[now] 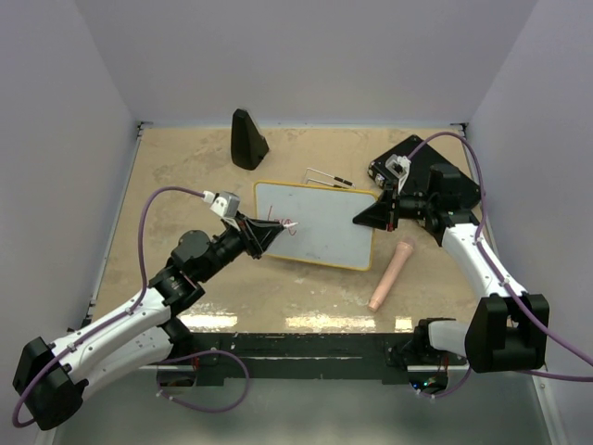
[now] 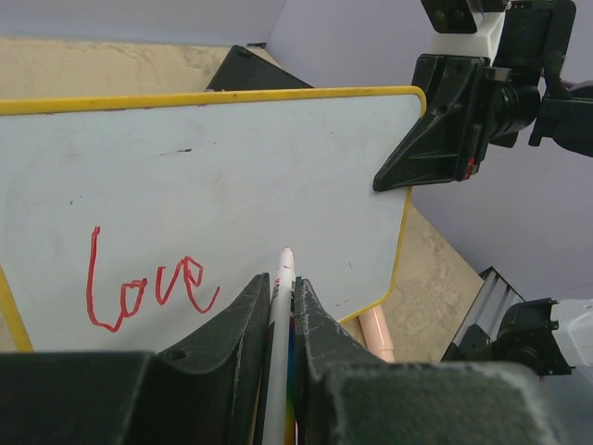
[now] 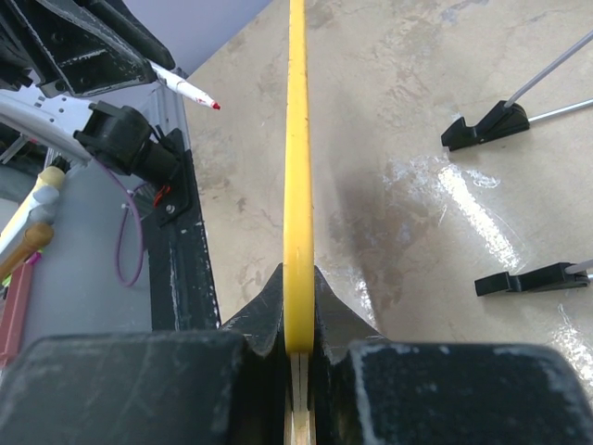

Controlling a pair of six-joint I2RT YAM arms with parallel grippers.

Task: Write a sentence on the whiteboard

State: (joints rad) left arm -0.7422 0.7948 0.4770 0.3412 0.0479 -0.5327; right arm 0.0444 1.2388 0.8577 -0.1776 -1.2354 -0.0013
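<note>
The whiteboard (image 1: 320, 222) is white with a yellow rim and is held tilted in the middle of the table. My left gripper (image 2: 283, 283) is shut on a white marker (image 2: 280, 306) whose red tip hovers just off the board, right of the red word "Love" of the sentence (image 2: 148, 289). In the top view the left gripper (image 1: 276, 230) is over the board's left part. My right gripper (image 3: 298, 289) is shut on the whiteboard's yellow rim (image 3: 296, 167), seen edge-on; in the top view it (image 1: 363, 219) clamps the board's right edge.
A black wedge-shaped block (image 1: 247, 139) stands at the back. Two thin metal legs with black feet (image 1: 326, 176) lie behind the board. A pink cylinder (image 1: 390, 275) lies at the right front. A black device (image 1: 435, 176) sits at the back right.
</note>
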